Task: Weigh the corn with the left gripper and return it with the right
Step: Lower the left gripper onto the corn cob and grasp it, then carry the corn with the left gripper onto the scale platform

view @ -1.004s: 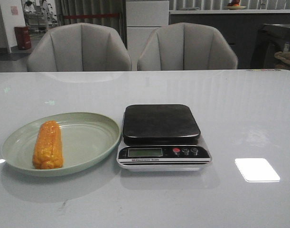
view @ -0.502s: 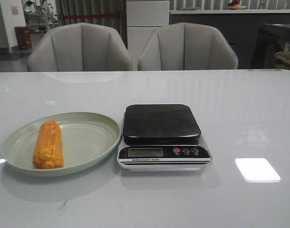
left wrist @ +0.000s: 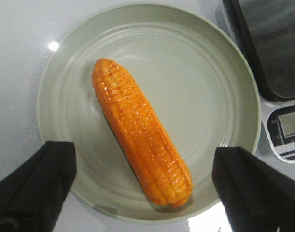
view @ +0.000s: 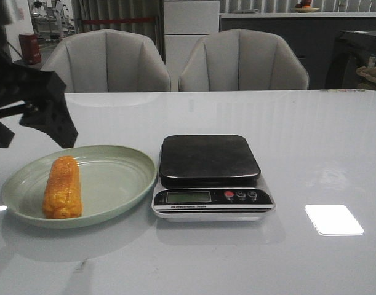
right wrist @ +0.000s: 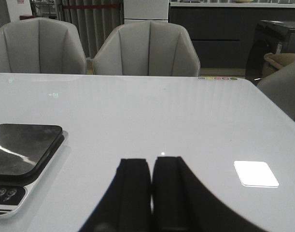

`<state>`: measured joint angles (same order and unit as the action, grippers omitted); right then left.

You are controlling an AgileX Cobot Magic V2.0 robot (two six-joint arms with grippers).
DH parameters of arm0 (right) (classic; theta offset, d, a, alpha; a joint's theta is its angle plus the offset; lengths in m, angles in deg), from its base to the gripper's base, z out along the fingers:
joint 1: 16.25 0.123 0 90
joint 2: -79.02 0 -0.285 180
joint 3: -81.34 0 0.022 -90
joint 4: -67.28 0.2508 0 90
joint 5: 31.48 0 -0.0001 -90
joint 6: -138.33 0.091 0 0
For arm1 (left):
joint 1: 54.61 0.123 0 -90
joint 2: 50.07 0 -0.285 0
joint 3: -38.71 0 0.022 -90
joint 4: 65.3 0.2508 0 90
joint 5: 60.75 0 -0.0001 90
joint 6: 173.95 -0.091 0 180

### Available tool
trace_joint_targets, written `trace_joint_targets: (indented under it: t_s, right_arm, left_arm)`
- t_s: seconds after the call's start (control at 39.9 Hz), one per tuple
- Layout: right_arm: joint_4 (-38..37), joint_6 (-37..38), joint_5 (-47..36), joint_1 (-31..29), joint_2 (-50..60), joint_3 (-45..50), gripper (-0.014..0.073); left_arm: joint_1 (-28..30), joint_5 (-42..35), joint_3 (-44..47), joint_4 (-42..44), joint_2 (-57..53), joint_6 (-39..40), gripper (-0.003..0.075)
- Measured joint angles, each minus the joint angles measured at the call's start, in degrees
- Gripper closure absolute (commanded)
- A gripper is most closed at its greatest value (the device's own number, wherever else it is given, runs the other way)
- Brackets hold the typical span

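Observation:
The corn (view: 62, 187) is an orange-yellow cob lying lengthwise on the left side of a pale green plate (view: 123, 178). My left gripper (view: 34, 139) hangs above the plate's far left rim, open, its black fingers spread wide. In the left wrist view the corn (left wrist: 140, 130) lies diagonally on the plate (left wrist: 200, 92), below and between the two fingertips (left wrist: 55, 164) without touching them; the left gripper (left wrist: 143, 151) is empty. My right gripper (right wrist: 151, 166) is partly open and empty, low over bare table to the right of the scale (right wrist: 19, 147).
A digital scale (view: 209, 161) with a bare black platform stands just right of the plate, its display and buttons toward me. Two grey chairs (view: 240, 61) stand behind the table's far edge. A bright light patch (view: 333, 219) lies on the table at right.
The left gripper has come into the front view from the upper left and now hangs over the plate. The corn, plate and scale have not moved.

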<state>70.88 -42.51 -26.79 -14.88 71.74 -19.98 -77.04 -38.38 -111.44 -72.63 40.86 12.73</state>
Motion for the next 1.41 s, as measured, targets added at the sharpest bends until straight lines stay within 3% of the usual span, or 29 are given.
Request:
trace_joint_targets:
  t_s: [0.18,0.33,0.85,1.41]
  right_arm:
    - [0.0,0.0,0.0,0.0,0.0,0.0,0.0417]
    - [0.0,0.0,0.0,0.0,0.0,0.0,0.0417]
    - [0.0,0.0,0.0,0.0,0.0,0.0,0.0417]
    - [0.0,0.0,0.0,0.0,0.0,0.0,0.0417]
  left_arm:
    - [0.0,-0.2,-2.6,-2.0,6.9,0.1,0.0106]
    - [0.0,-0.2,-4.2,-3.2,11.3,0.2,0.0167]
    - [-0.9,0.8,-10.1,-5.8,16.4,0.3,0.0610]
    - [-13.0,-3.4,-24.1,-8.8,18.7,0.3,0.0598]
